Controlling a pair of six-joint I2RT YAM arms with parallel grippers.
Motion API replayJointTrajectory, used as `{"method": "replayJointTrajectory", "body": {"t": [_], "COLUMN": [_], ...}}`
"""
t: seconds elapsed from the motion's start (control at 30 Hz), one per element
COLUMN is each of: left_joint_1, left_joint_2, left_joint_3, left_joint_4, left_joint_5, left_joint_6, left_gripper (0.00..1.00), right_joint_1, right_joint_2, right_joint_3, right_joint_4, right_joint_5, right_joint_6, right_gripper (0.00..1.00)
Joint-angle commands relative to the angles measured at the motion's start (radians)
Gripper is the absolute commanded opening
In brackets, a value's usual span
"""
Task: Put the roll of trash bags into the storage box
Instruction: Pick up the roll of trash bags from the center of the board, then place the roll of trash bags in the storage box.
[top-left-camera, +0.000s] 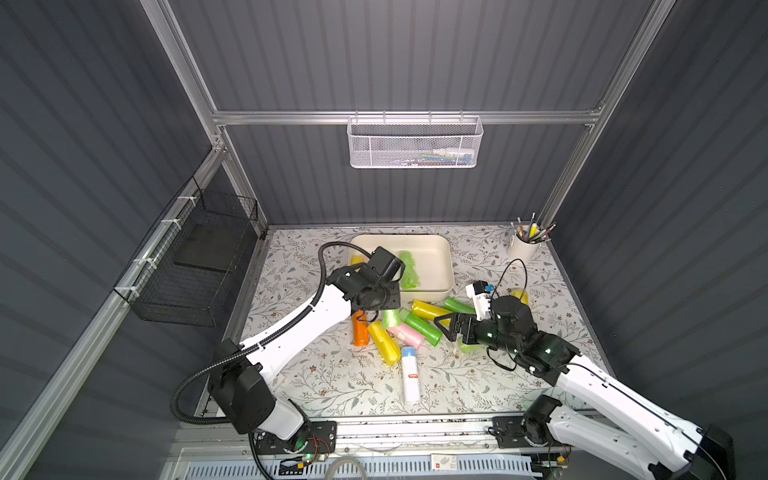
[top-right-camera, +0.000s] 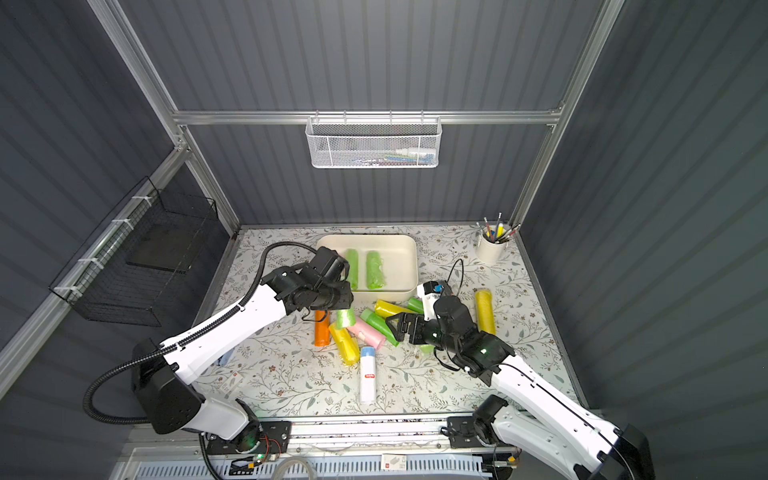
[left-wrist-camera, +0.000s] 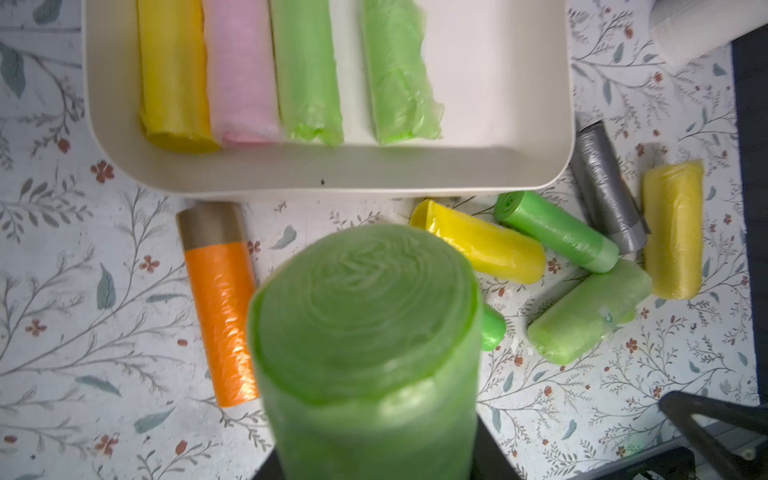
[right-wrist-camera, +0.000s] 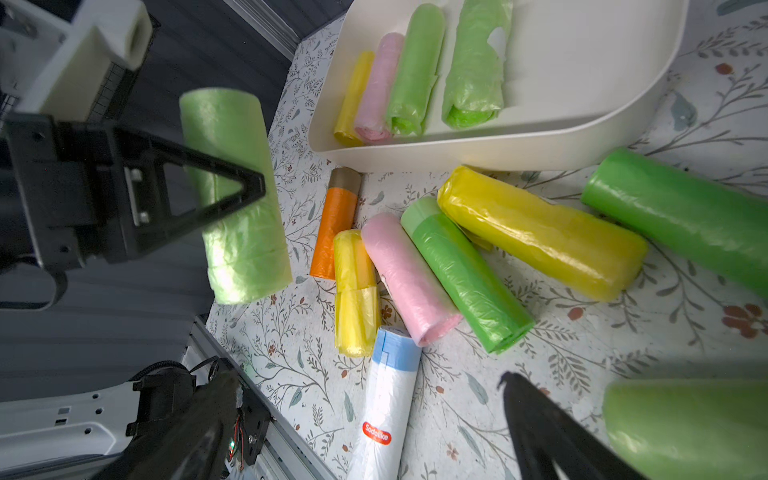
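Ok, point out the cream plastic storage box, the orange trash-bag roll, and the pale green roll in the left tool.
cream plastic storage box (left-wrist-camera: 374, 174): left wrist view, outer side wall.
orange trash-bag roll (right-wrist-camera: 334, 228): right wrist view, mid-body.
pale green roll (left-wrist-camera: 361, 316): left wrist view, end face.

Bright, even overhead light washes the floral desk (top-left-camera: 332, 386) (top-right-camera: 291, 374), palest toward 6 o'clock in both top views. The surrounding walls (top-left-camera: 83, 124) are dim and shadows are soft. In the left wrist view the close green roll (left-wrist-camera: 365, 332) is blurred.

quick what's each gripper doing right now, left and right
left gripper: shut on a light green roll
right gripper: open, holding nothing
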Motion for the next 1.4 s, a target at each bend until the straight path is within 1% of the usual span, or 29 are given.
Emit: {"method": "replayJointTrajectory", "body": {"t": [0.0, 0.07, 0.23, 0.43, 0.67, 0.87, 0.93, 1.03, 1.13, 1.23, 1.37], "left_joint_1": [0.023, 0.04, 0.073, 0.106, 0.129, 0.145, 0.155, 0.182, 0.203, 0.212, 0.216], "left_joint_2": [0.051, 0.097, 0.177, 0.255, 0.358, 0.434, 0.469, 0.545, 0.616, 0.664, 0.714], "left_joint_3": [0.116, 0.195, 0.323, 0.408, 0.508, 0.58, 0.602, 0.664, 0.739, 0.79, 0.837], "left_joint_4": [-0.036, -0.06, -0.077, -0.078, -0.109, -0.114, -0.107, -0.117, -0.141, -0.145, -0.137], "left_joint_5": [-0.005, -0.001, 0.002, 0.021, 0.016, 0.014, -0.002, -0.02, -0.002, 0.004, -0.025], "left_joint_6": [0.077, 0.095, 0.137, 0.167, 0.201, 0.229, 0.244, 0.262, 0.272, 0.292, 0.335], "left_gripper": [0.39, 0.39, 0.39, 0.38, 0.37, 0.37, 0.36, 0.35, 0.34, 0.35, 0.35], "right_joint_1": [-0.007, -0.008, -0.012, -0.013, -0.015, -0.015, -0.014, -0.014, -0.015, -0.015, -0.02], "right_joint_2": [-0.026, -0.041, -0.063, -0.091, -0.138, -0.135, -0.133, -0.127, -0.122, -0.12, -0.123], "right_joint_3": [-0.007, -0.007, 0.0, -0.005, -0.053, -0.065, -0.071, -0.079, -0.082, -0.087, -0.091], "right_joint_4": [0.044, 0.035, 0.021, -0.006, 0.036, 0.038, 0.042, 0.054, 0.06, 0.067, 0.051], "right_joint_5": [-0.009, 0.003, 0.011, 0.062, 0.095, 0.097, 0.109, 0.119, 0.114, 0.118, 0.15], "right_joint_6": [-0.005, -0.014, -0.023, -0.015, 0.01, 0.024, 0.032, 0.036, 0.038, 0.041, 0.053], "right_gripper": [0.99, 0.99, 0.99, 0.99, 0.99, 0.99, 0.99, 0.99, 0.99, 0.99, 0.99]}}
